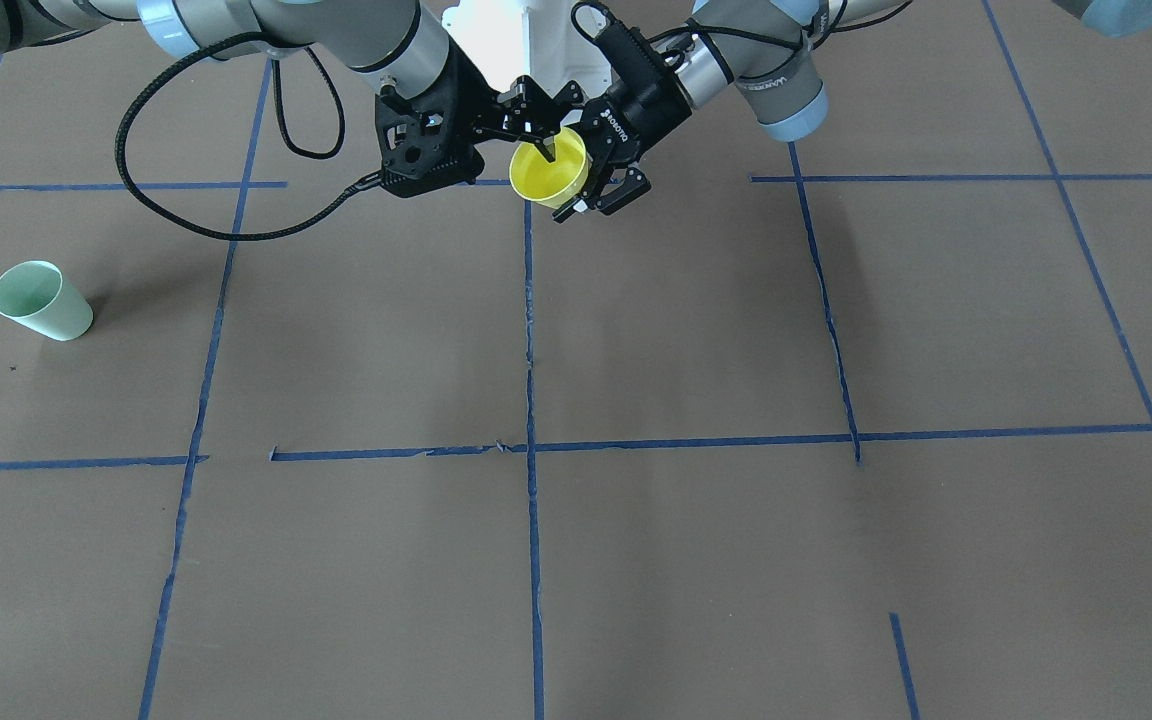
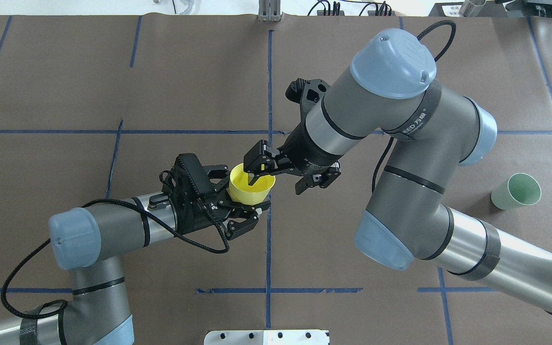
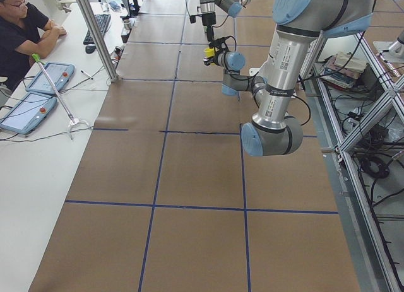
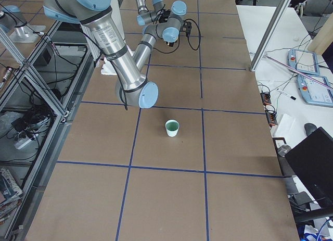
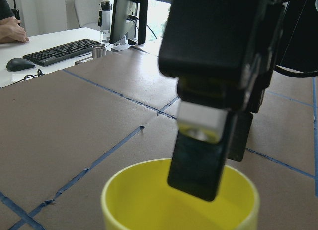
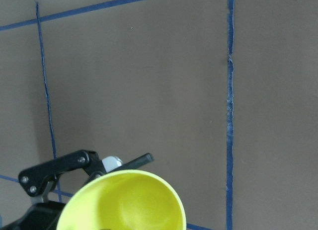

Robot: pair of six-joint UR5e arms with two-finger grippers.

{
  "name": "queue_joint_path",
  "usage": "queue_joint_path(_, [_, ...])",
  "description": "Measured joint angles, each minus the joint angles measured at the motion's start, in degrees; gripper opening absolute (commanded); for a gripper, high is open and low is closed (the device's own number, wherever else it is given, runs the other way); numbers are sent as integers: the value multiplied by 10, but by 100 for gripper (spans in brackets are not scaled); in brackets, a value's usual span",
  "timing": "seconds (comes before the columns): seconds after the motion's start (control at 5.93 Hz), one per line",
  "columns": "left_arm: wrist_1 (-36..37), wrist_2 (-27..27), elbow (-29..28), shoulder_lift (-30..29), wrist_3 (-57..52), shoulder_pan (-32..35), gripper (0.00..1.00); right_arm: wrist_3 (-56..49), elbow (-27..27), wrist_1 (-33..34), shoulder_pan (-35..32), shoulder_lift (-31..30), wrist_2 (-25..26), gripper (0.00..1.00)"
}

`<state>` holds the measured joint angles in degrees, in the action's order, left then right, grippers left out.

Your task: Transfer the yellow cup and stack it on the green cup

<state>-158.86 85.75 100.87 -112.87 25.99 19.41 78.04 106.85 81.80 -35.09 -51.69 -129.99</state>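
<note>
- My left hand (image 2: 246, 189), reaching from 8 o'clock, is clamped on the smooth, tapered wall of the yellow cup (image 2: 243, 195). It holds the cup mouth-up, clear of the counter (image 2: 65, 72) and near the counter's middle.
- My right hand (image 2: 277, 185), reaching from 2 o'clock, is spread wide and grips nothing. One flat black finger (image 5: 198, 160) dips inside the glossy yellow rim. The other hangs outside the cup wall toward 3 o'clock, apart from it.
- The green cup (image 2: 515, 191) is pale mint plastic with the same handleless taper. It stands upright on the counter, well apart at 3 o'clock of the yellow cup.
- The counter is covered in matte brown paper, ruled into rectangles by blue tape (image 2: 269, 72) that is frayed in places.
</note>
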Motion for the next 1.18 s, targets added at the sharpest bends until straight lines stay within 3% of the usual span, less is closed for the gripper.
queue_joint_path(0.17, [-1,0,5,-1,2,-2,26,0,-2,0,2,0,0,98])
queue_joint_path(0.34, [-1,0,14,-1,3,-3,41,0,-2,-1,6,0,0,67])
queue_joint_path(0.51, [1,0,17,-2,3,-3,50,0,-2,-1,9,0,0,29])
queue_joint_path(0.68, [4,0,18,-3,3,-4,59,-1,-1,-1,10,0,-1,1])
queue_joint_path(0.84, [4,-1,19,-4,3,-4,97,-1,1,-1,11,1,-3,0])
queue_joint_path(1.18, [5,-1,18,-4,1,-5,100,8,2,-3,11,1,-3,0])
